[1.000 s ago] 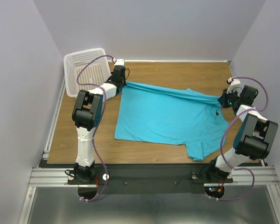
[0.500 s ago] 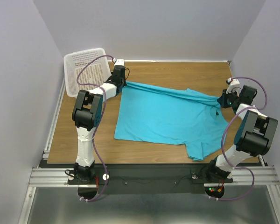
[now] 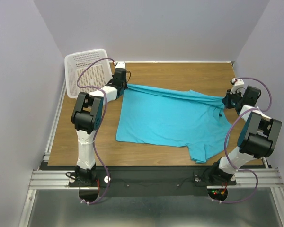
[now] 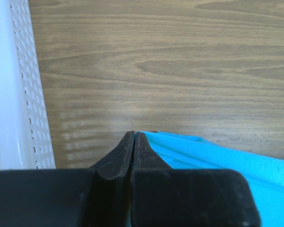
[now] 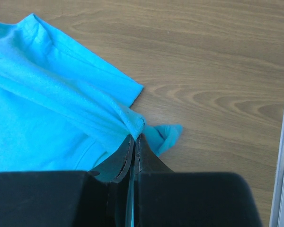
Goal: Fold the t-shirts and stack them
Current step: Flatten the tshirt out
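Note:
One turquoise t-shirt [image 3: 170, 118] lies spread on the wooden table, its far edge pulled into a taut ridge between my two grippers. My left gripper [image 3: 125, 85] is shut on the shirt's far-left corner; in the left wrist view the cloth [image 4: 217, 156] runs off to the right of the closed gripper [image 4: 134, 135]. My right gripper [image 3: 226, 100] is shut on the bunched far-right edge of the shirt. The right wrist view shows the fabric [image 5: 52, 104] gathered at the gripper [image 5: 135, 137], with a small twisted tail beside it. A sleeve hangs toward the table's near edge.
A white perforated basket [image 3: 85, 71] leans at the far-left corner, close to my left gripper, and its wall [image 4: 14, 94] fills the left side of the left wrist view. Grey walls enclose the table [image 3: 180, 75] on three sides.
Both arms have shifted only slightly. The shirt stays stretched between the two grippers and neither grip has changed.

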Robot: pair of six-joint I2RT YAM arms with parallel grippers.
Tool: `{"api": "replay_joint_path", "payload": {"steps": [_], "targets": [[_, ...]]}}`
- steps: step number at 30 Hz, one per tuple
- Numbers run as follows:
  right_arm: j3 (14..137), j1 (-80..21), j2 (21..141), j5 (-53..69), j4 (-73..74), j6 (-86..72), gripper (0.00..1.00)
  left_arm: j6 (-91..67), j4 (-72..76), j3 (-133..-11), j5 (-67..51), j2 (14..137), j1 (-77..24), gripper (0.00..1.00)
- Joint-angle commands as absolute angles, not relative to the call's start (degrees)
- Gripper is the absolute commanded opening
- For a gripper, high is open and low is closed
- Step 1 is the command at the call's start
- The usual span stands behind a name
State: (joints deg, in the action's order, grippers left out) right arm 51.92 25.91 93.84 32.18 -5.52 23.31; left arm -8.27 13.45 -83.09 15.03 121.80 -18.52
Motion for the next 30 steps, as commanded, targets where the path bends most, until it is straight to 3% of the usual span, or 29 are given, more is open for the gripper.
{"api": "replay_joint_path", "payload": {"steps": [1, 30], "targets": [[55.54, 26.72, 94.74, 28.48, -12.04, 21.54, 0.02, -8.61, 15.91, -82.35, 17.23, 117.07, -17.84, 0.0], [67.06, 24.61, 111.01, 33.13, -24.61, 27.77, 0.01, -8.53, 16.35, -81.91, 16.26, 117.07, -17.84, 0.0]]}}
